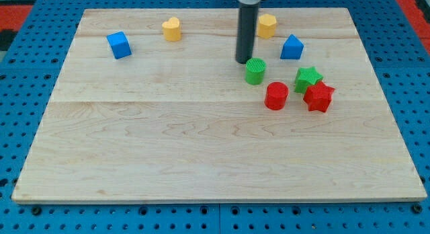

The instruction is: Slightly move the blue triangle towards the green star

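Camera view, one entry: blue triangle (291,48), near the board's top edge toward the top-right corner, apart from the green star (308,77), which lies just below it and touches the red star (319,97). My tip (243,61), a bare rod with no jaws to open or close, stands to the triangle's left, just above the green cylinder (255,71). Red cylinder (276,96) below that. Step judged: approach, no contact yet. Next move calls for rounding to the triangle's top side, then a short push toward the board's bottom edge.
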`<state>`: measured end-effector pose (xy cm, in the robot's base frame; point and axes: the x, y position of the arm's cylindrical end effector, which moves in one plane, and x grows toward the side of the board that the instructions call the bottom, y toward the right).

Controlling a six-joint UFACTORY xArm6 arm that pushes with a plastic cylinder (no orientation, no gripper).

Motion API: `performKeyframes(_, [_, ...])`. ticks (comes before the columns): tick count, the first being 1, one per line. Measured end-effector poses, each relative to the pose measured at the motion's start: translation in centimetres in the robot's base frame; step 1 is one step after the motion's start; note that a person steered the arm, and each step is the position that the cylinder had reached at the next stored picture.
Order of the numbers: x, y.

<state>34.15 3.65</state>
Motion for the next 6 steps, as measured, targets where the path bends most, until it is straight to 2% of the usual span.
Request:
performKeyframes(2, [3.8,4.5])
performKeyframes(3, [4.3,3.6])
performKeyframes(6, [-1.8,-6.6])
